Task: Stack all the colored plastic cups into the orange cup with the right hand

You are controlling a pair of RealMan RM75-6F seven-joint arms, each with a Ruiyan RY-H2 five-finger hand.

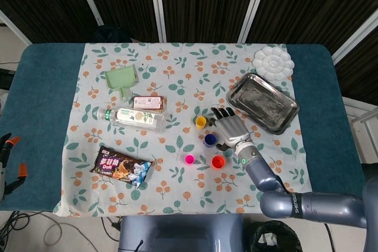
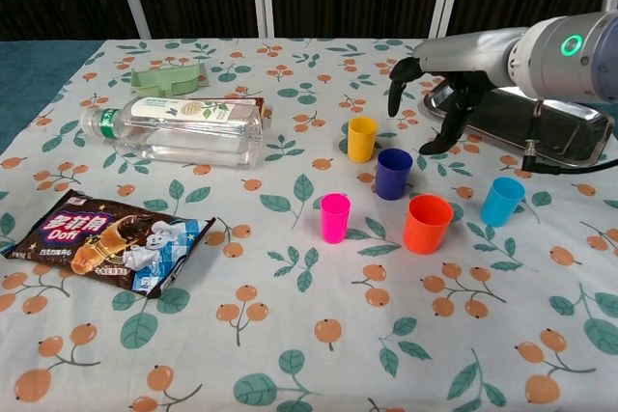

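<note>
Standing nearest, the orange cup (image 2: 427, 223) sits between the pink cup (image 2: 335, 217) and blue cup (image 2: 502, 201), bare cloth in front. Behind come the purple cup (image 2: 393, 173) and yellow cup (image 2: 362, 138). Above these hovers the right robot hand (image 2: 439, 96), fingers spread, holding nothing. A steel tray (image 2: 570, 127) lies just beyond.

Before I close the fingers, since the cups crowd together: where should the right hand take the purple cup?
Take the purple cup by its open rim, coming down from above. It stands upright, and the yellow cup and orange cup stand close beside it.
</note>
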